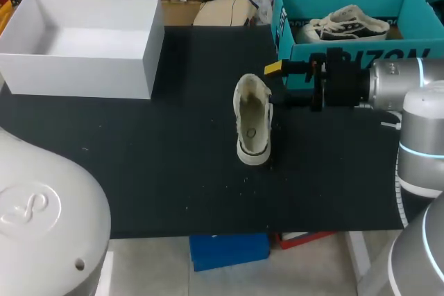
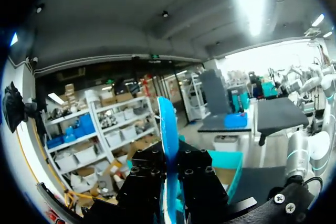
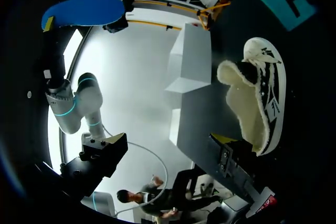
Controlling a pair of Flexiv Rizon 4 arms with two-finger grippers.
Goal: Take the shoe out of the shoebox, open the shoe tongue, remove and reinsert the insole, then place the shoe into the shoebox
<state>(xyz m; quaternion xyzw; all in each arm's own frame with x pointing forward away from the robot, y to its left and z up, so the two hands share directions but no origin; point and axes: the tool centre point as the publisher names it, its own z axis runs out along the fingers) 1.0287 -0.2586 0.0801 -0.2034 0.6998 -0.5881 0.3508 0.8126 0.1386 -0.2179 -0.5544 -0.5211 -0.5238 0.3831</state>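
High above the black table mat (image 1: 152,164), with the flat blue insole (image 2: 168,124) out of the white low-top sneaker (image 1: 251,119), putting it back looks to be the step in hand. It should go best if the insole comes down toe-first along the sneaker's length, with the tongue folded well back and the right gripper (image 1: 281,83) steadying the sneaker against tipping. The left gripper (image 2: 169,161) is clamped on the insole, its black fingers pressing from both sides so the insole stands edge-on between them, well apart from the sneaker. The right gripper's yellow-tipped fingers are spread wide and grip nothing; the sneaker sits upright just beside them, and whether a tip touches it cannot be told. Beyond this gripper stands the open teal cardboard shoebox (image 1: 388,52)
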